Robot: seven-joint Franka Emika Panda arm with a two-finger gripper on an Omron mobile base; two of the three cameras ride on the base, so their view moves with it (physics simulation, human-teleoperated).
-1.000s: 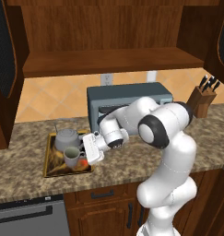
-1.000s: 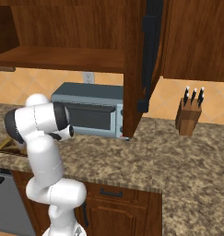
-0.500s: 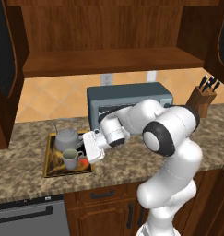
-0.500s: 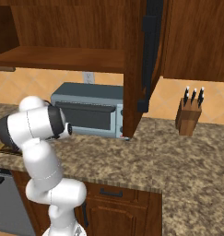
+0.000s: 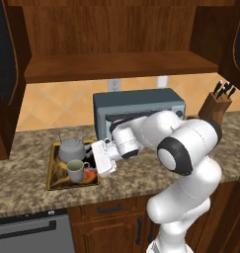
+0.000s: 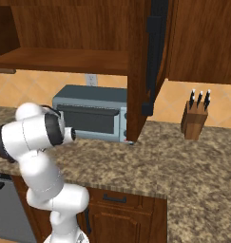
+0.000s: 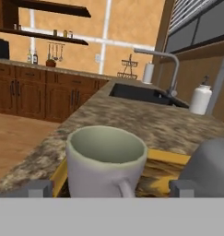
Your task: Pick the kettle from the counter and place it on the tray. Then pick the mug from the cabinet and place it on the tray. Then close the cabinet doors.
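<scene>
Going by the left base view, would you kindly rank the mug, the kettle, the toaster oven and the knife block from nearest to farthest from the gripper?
1. Mug, on the tray, right at the gripper.
2. Kettle, on the tray's back half, just behind the mug.
3. Toaster oven, against the backsplash behind the arm.
4. Knife block, far along the counter on the right.

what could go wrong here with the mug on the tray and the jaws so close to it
1. The mug sits close beside the kettle; a sideways retreat could knock one into the other.
2. The mug stands near the tray front rim, so a nudge might tip it off.
3. The cabinet doors hang open, still to be closed.
</scene>
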